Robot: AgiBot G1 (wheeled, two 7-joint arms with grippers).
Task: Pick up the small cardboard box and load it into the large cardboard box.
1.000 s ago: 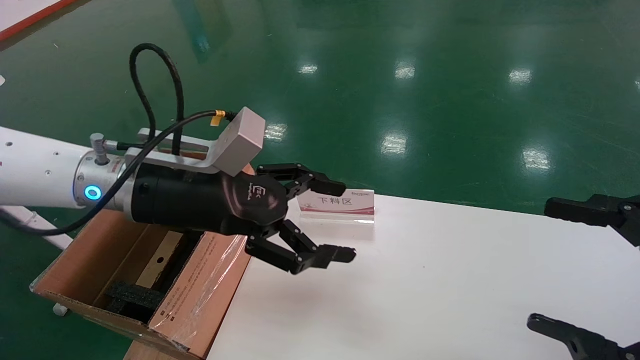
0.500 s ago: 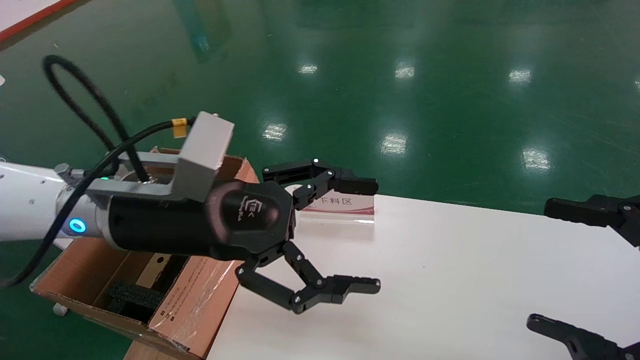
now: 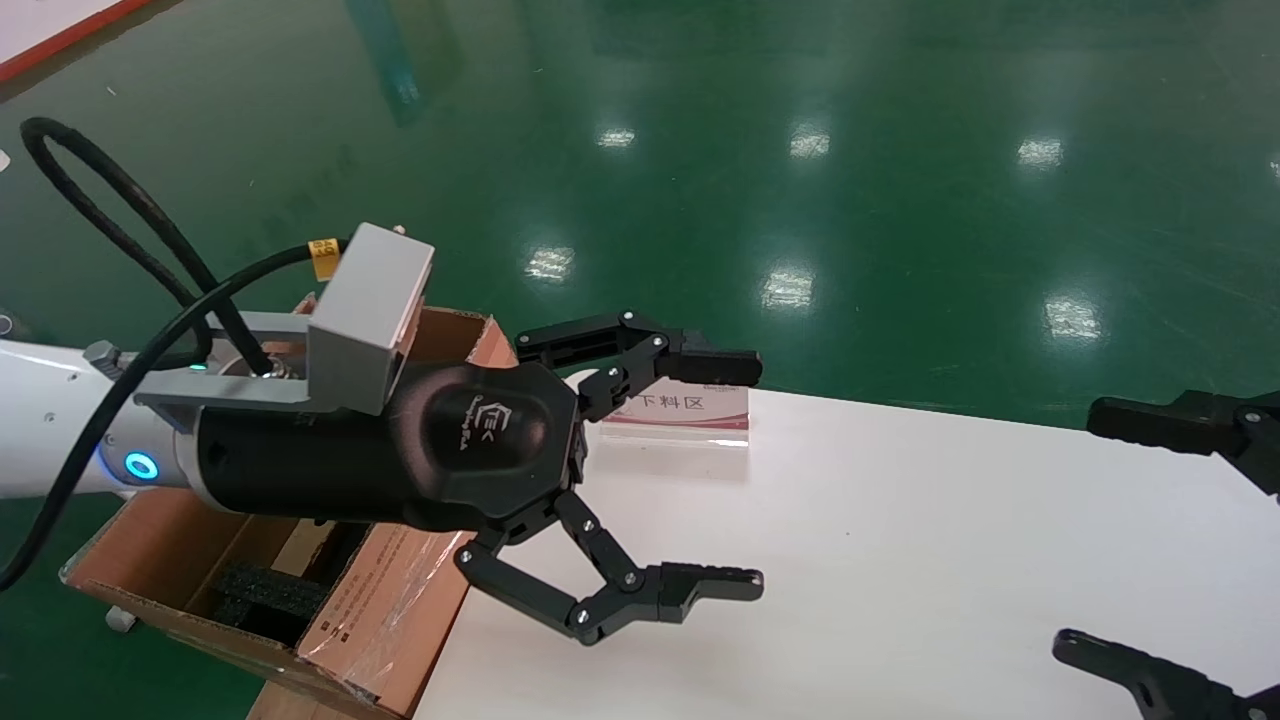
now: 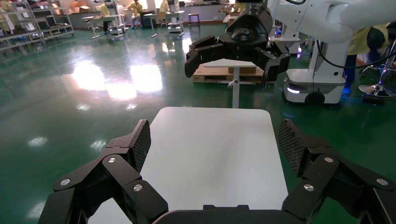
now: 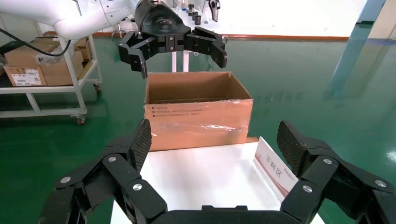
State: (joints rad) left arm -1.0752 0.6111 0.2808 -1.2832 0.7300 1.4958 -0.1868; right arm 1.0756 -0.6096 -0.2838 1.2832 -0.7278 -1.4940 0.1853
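The large cardboard box stands off the table's left end, taped, with black foam inside; it also shows in the right wrist view. The small cardboard box shows only as a pale strip inside the large box, mostly hidden under my left arm. My left gripper is open and empty, held above the white table just right of the large box. In its own wrist view the left gripper has only bare table between the fingers. My right gripper is open and empty at the table's right end.
A small white sign with red print stands at the table's far edge behind my left gripper; it also shows in the right wrist view. Green floor surrounds the table. A cart with cartons stands farther off.
My left gripper has risen and swung out from the large box over the table, and its jaws have stayed open. The arm now covers the small box. The right gripper has not moved.
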